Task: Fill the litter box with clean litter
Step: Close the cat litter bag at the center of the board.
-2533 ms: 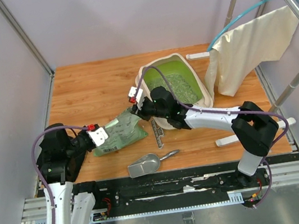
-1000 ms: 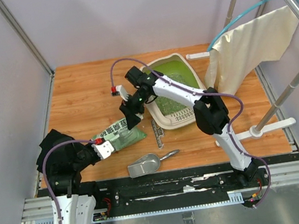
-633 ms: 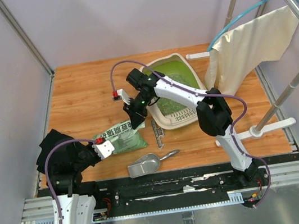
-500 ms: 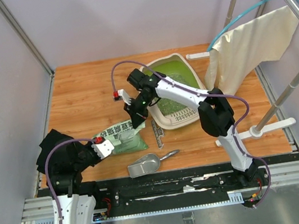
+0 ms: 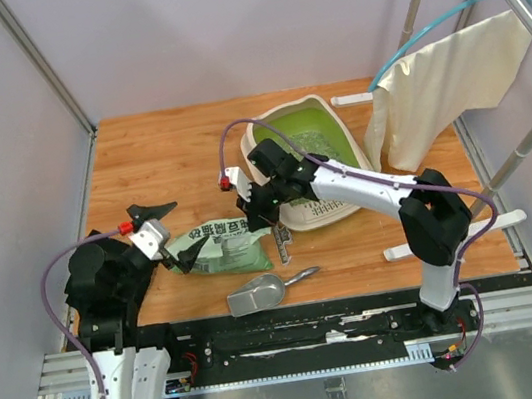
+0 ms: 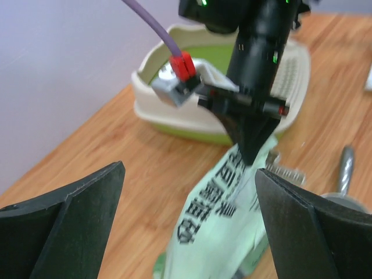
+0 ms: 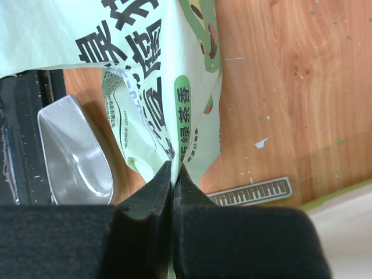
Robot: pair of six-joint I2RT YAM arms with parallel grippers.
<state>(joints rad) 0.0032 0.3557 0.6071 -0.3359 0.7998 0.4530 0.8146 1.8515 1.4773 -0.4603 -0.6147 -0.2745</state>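
Note:
The litter box [image 5: 301,215] is a cream tray with a green inside, standing at the table's middle right. Clean litter [image 5: 314,148] lies in it as pale granules. A light green printed bag [image 5: 221,250] lies left of it on the wood. My right gripper [image 5: 261,218] is shut on the bag's right edge; in the right wrist view its tips [image 7: 172,167] pinch the thin plastic of the bag [image 7: 151,64]. My left gripper [image 5: 173,236] stands open at the bag's left end. In the left wrist view the bag [image 6: 224,224] lies loose between those spread fingers [image 6: 75,218].
A silver scoop [image 5: 258,294] lies near the front edge, below the bag. A grey toothed strip [image 5: 280,239] lies between bag and box. A cream cloth [image 5: 450,79] hangs from a metal rack at the right, whose white foot [image 5: 451,234] rests on the table.
My left gripper has opened and let go of the bag. My right gripper has shut on the bag's right edge and come nearer. The bag has shifted a little right.

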